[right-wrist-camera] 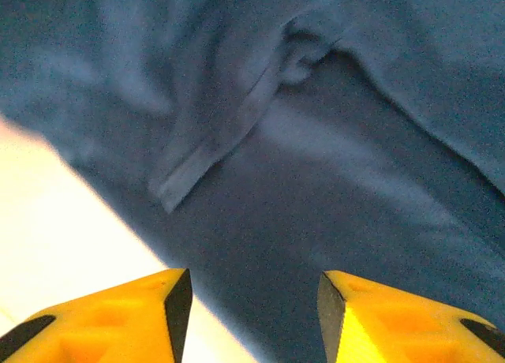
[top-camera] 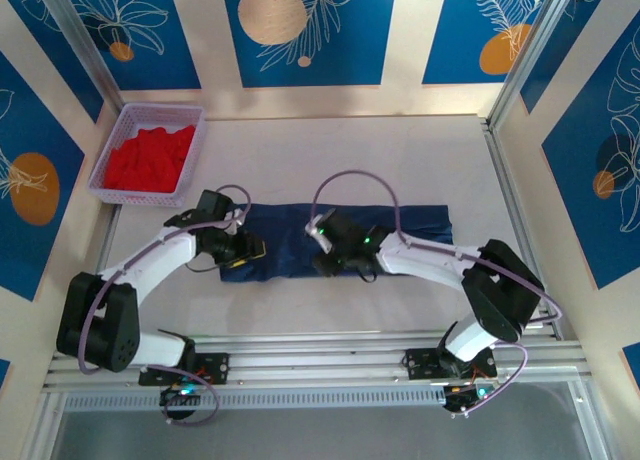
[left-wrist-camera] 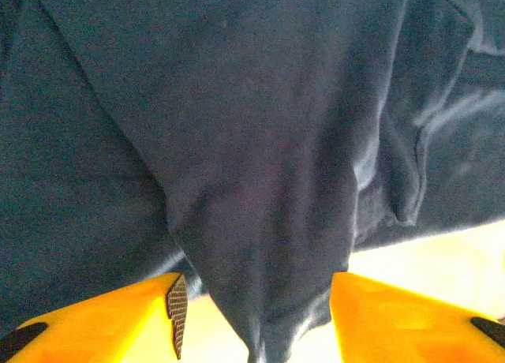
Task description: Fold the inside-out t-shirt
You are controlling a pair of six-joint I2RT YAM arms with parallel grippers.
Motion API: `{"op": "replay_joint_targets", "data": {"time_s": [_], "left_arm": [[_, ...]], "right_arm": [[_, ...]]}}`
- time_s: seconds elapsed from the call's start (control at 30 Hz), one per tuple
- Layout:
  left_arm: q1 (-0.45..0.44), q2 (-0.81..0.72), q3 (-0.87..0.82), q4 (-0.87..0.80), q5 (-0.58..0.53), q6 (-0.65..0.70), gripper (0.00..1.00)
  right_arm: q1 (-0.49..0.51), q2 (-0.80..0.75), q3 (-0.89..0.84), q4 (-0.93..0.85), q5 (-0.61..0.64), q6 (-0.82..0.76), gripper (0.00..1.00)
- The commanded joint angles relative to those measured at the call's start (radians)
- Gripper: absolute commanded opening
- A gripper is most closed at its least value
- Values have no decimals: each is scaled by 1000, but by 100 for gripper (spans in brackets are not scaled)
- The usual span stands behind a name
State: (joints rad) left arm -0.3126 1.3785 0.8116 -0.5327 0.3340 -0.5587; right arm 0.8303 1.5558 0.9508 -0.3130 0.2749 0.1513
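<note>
Right gripper (right-wrist-camera: 254,286) parted, apparently above t-shirt (right-wrist-camera: 371,134)

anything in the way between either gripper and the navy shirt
Nothing visible. The left gripper and right gripper are right at the t-shirt, jaws apart, with only its own cloth ahead. The basket of red cloth sits away at the far left corner.

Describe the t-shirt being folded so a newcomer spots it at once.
On the pale table, look at the middle. The navy t-shirt lies there as a long flat band running left to right. Unlike the red garment heaped in the lilac basket at the far left corner, it is dark and spread out.
</note>
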Motion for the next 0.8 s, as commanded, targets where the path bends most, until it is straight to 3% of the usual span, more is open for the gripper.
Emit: {"op": "replay_joint_targets", "data": {"time_s": [0.0,0.33,0.47,0.6,0.77], "left_arm": [[-1,63,30,71,-87,0,50],[12,201,79,122,-178,33,50],[18,241,101,128,-212,52,48],[23,268,110,153,-183,49,40],[23,287,117,157,-168,51,22]], "right_arm": [[-56,57,60,68,-217,246,49],[-130,318,265,76,-297,373,49],[-134,374,305,93,-304,380,42],[-142,394,323,94,-294,383,29],[-150,399,327,81,-286,380,15]]}}
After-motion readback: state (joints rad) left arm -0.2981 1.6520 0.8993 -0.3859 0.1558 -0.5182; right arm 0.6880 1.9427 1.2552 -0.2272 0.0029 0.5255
